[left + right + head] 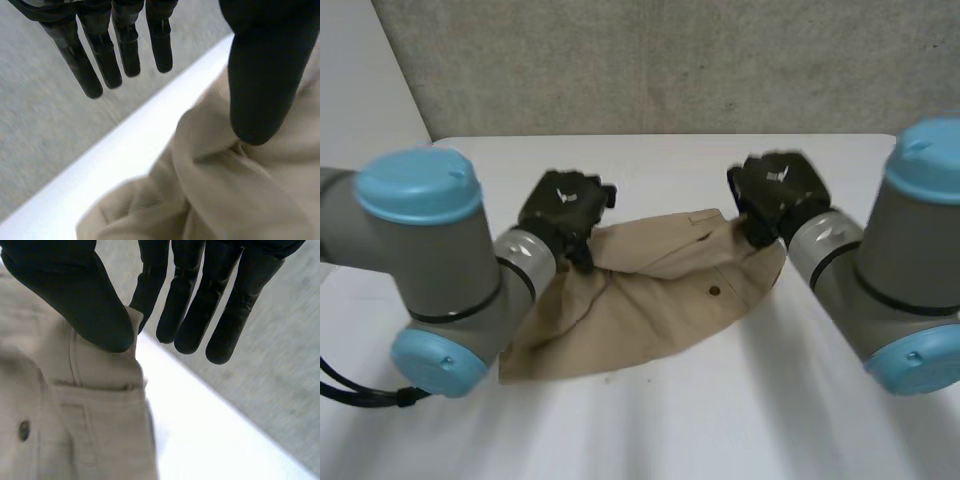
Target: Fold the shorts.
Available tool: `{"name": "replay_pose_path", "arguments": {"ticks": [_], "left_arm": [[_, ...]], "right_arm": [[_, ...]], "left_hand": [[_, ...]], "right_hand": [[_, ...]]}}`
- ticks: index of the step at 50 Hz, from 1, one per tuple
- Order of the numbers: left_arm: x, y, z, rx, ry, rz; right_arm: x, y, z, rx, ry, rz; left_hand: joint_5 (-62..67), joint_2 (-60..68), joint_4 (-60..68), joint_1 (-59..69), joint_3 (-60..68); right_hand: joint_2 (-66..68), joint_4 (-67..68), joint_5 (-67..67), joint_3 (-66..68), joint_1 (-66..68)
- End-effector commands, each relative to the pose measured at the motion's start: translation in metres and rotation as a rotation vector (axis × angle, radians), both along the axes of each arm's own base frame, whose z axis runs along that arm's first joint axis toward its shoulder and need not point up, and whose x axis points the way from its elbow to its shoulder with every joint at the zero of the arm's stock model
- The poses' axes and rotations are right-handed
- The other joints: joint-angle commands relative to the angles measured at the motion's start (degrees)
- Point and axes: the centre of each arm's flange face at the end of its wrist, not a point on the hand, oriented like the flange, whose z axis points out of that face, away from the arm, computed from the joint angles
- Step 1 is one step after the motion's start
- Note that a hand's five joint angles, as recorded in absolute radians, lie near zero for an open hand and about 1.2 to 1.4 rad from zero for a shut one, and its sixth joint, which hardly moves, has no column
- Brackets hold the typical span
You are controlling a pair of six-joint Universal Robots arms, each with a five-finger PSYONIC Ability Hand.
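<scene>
We see R hand pinching a corner of crumpled beige fabric shorts, L hand unclenched, resting on them.

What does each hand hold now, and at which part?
Right hand pinches the shorts at a corner, thumb against finger. Left hand is open and holds nothing.

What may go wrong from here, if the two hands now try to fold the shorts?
1. The right hand pinches only a small tip of the shorts, at a corner, between thumb and one finger; it may slip out when pulled.
2. The left hand has just its thumb on the cloth, fingers straight and clear of it, so that side might not lift.
3. The cloth is bunched near the left hand; folding could trap wrinkles.
</scene>
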Motion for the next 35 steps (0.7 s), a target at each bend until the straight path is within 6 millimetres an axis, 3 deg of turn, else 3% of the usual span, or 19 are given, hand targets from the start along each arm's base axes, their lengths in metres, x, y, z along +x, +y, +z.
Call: {"name": "replay_pose_path", "arguments": {"ticks": [1,3,5,7,13,20,25,31,35], "left_arm": [[0.014,0.005,-0.020,0.062,-0.071,0.110],[0.020,0.007,-0.014,0.054,-0.071,0.140],[0.028,0.013,-0.001,0.034,-0.059,0.171],[0.033,0.019,0.005,0.026,-0.051,0.186],[0.049,0.037,0.019,0.049,0.031,0.234],[0.061,0.048,-0.004,0.207,0.056,0.302],[0.063,0.047,-0.037,0.303,-0.006,0.343],[0.062,0.039,-0.055,0.323,-0.035,0.369],[0.059,0.034,-0.065,0.325,-0.039,0.371]], "right_arm": [[0.001,-0.003,-0.021,0.053,0.045,-0.001],[0.000,-0.002,-0.021,0.058,0.060,0.001],[-0.001,-0.001,-0.020,0.066,0.088,0.006],[-0.002,0.000,-0.018,0.068,0.103,0.008],[-0.005,0.008,-0.005,0.040,0.157,0.026],[-0.009,0.020,0.004,-0.014,0.249,0.055],[-0.011,0.029,-0.009,0.036,0.272,0.066],[-0.004,0.042,-0.025,0.087,0.249,0.097],[0.006,0.039,-0.048,0.098,0.264,0.113]], "left_hand": [[-7.3,-7.9,-7.5,-8.1,-8.4],[-9.2,-9.8,-9.4,-9.9,-10.2],[-10.4,-11.0,-10.6,-11.1,-11.4],[-10.4,-11.0,-10.6,-11.1,-11.4],[-10.2,-10.8,-10.4,-10.9,-11.2],[-10.0,-10.6,-10.2,-10.8,-11.1],[-9.9,-10.4,-10.1,-10.6,-10.9],[-8.5,-9.1,-8.7,-9.3,-9.5],[-0.6,-1.2,-0.8,-1.4,-1.7]], "right_hand": [[2.3,1.4,2.9,2.1,13.3],[-9.0,-9.8,-8.4,-9.2,2.0],[-29.3,-30.2,-28.7,-29.5,-18.3],[-38.2,-39.1,-37.6,-38.5,-27.3],[-43.8,-44.7,-43.2,-44.0,-32.8],[-44.3,-45.2,-43.7,-44.5,-33.3],[-44.5,-45.4,-43.9,-44.7,-33.5],[-47.2,-48.1,-46.6,-47.4,-36.2],[-47.7,-48.6,-47.1,-47.9,-36.7]]}}
